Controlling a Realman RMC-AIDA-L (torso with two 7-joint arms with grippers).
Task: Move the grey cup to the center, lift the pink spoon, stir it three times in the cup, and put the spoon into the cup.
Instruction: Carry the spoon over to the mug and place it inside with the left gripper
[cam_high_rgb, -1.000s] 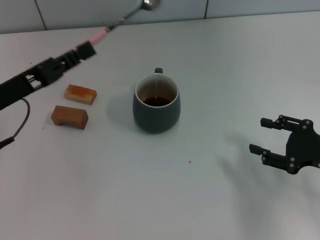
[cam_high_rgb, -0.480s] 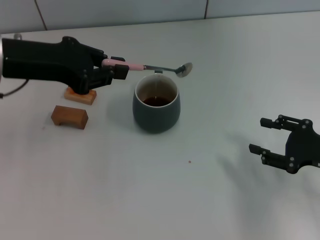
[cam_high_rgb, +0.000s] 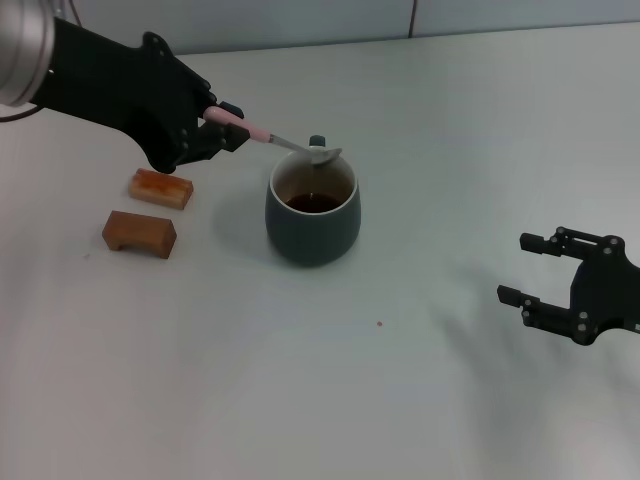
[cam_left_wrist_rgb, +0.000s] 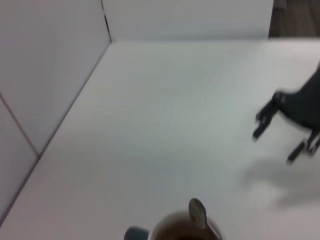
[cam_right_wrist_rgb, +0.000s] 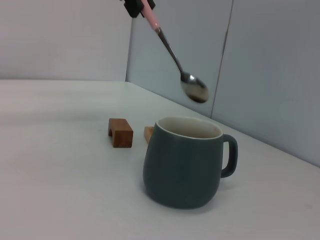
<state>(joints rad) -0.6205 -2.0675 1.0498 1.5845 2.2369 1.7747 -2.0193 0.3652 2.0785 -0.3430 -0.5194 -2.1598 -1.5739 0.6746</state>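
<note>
At counter centre: cup (cam_high_rgb: 312, 209), a rounded dark grey-green mug with a smooth matte outside, pale cream inner wall and rim, dark brown liquid inside.
Cup handle: a loop on the far side from the head camera; the head view shows only its top, while the right wrist view (cam_right_wrist_rgb: 186, 162) shows the full loop in profile.
Spoon: slim, pale pink handle, silver metal neck and oval bowl (cam_high_rgb: 277, 142); held tilted, bowl end lowest.
Spoon position: in the head view the bowl overlaps the cup's far rim; the right wrist view (cam_right_wrist_rgb: 176, 60) shows it hanging clear above the rim, not touching the cup or the liquid.
Left tool: black, clamped on the pink handle's end (cam_high_rgb: 224, 125), up and to the left of the cup.
Left wrist view: only the spoon bowl (cam_left_wrist_rgb: 197, 212) over the cup's rim (cam_left_wrist_rgb: 172, 233) shows, with the other arm farther off.
Right tool: black, fingers apart, holding nothing (cam_high_rgb: 525, 270), low over the counter well to the right of the cup.
Blocks: two small brown wooden blocks (cam_high_rgb: 139, 233) (cam_high_rgb: 160, 188) with squared edges, left of the cup, the nearer one notched underneath as the right wrist view shows (cam_right_wrist_rgb: 120, 132).
Counter: smooth, pale, plain (cam_high_rgb: 420, 130).
</note>
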